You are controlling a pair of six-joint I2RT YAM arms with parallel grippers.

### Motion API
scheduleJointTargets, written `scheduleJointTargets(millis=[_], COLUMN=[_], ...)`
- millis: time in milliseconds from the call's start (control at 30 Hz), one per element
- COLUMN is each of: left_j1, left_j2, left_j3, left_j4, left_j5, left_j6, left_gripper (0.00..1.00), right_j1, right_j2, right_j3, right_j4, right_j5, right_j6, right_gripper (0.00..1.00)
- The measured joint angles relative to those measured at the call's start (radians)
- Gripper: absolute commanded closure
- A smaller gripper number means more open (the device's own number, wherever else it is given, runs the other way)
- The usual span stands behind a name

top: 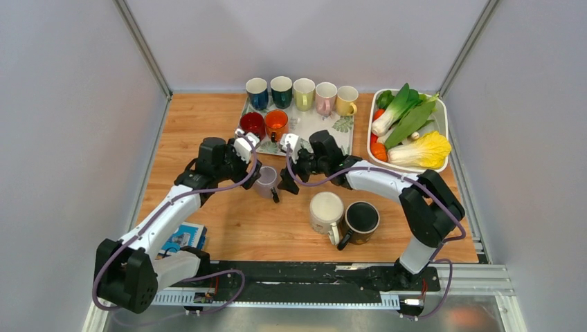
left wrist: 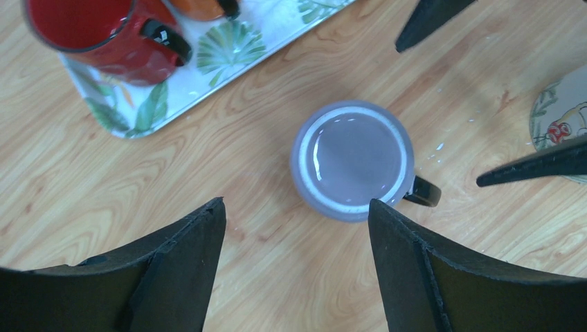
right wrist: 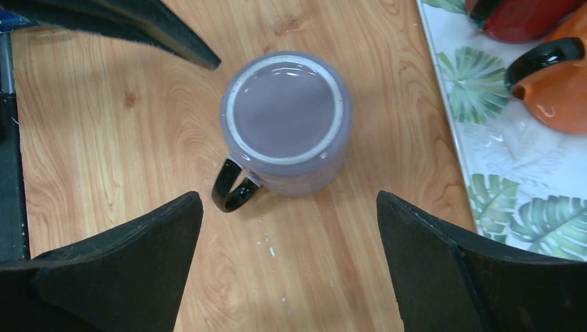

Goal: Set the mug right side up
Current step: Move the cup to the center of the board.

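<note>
A lavender mug (top: pixel 266 181) with a black handle (top: pixel 275 194) stands upside down on the wooden table, its flat base with a white foot ring facing up. It shows in the left wrist view (left wrist: pixel 353 160) and in the right wrist view (right wrist: pixel 286 121). My left gripper (top: pixel 253 166) hovers just left of it, open and empty, with the mug just ahead of its fingertips (left wrist: pixel 297 214). My right gripper (top: pixel 285 178) hovers just right of it, open and empty (right wrist: pixel 289 207). Neither touches the mug.
A leaf-patterned tray (top: pixel 325 128) behind the mug holds a red mug (top: pixel 252 124), an orange mug (top: pixel 276 124) and a row of several mugs. A white mug (top: pixel 326 211) and a black mug (top: pixel 360 220) stand nearer the front. A vegetable basket (top: pixel 440 114) is at the back right.
</note>
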Motion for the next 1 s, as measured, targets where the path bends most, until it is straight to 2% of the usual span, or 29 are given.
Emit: scheduleJointTargets(millis=[300,433,600,800,1000], left_j1=[0.127,0.204,0.232,0.233,0.233], left_j2=[-0.108,-0.108,-0.108,-0.1,-0.072], left_j3=[0.008,0.008,0.008,0.008,0.014], left_j4=[-0.081,-0.076,-0.072,-0.062,-0.057], left_j5=[-0.029,-0.016,-0.01,0.038,0.095], left_j6=[-0.051,-0.099,-0.116,-0.114,-0.114], left_gripper=[0.2,0.2,0.21,0.21,0.21], right_j1=[0.089,0.092,0.08,0.045,0.039], right_j2=[0.093,0.146,0.159,0.159,0.17], right_j3=[0.022,0.04,0.041,0.04,0.045], right_j4=[0.015,0.015,0.016,0.035,0.046], right_j5=[0.144,0.207,0.296,0.184,0.066], right_j6=[0.068,0.088,0.096,0.059,-0.044], right_gripper=[0.0,0.0,0.0,0.01,0.18])
